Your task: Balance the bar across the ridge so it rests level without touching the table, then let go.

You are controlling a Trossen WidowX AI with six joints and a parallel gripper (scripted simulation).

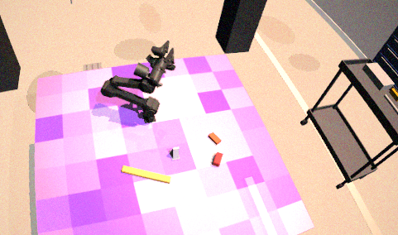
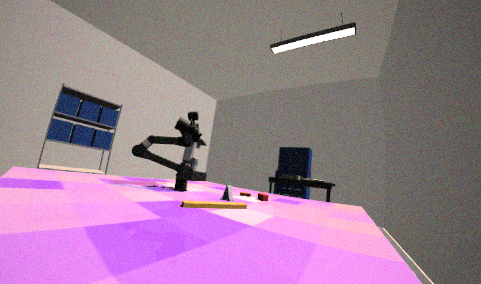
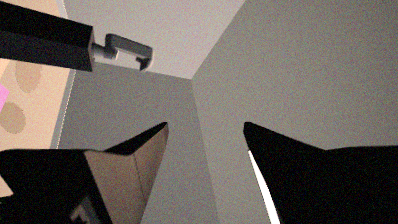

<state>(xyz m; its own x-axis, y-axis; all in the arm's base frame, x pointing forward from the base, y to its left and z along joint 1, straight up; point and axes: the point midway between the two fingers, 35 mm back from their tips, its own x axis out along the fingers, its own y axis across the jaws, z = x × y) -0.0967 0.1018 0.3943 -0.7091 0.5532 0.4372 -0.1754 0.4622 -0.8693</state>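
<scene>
From where I stand the arm is folded back near its base, its gripper (image 1: 165, 48) pointing upward with the jaws apart and nothing between them. The yellow bar (image 1: 146, 174) lies flat on the checkered table (image 1: 64, 199), just beside the small grey ridge (image 1: 176, 153) and not touching it. Two red blocks (image 1: 216, 149) sit past the ridge. To reach well, I think the arm should swing down over the bar's midpoint, jaws square across its narrow width, so it lifts balanced
</scene>
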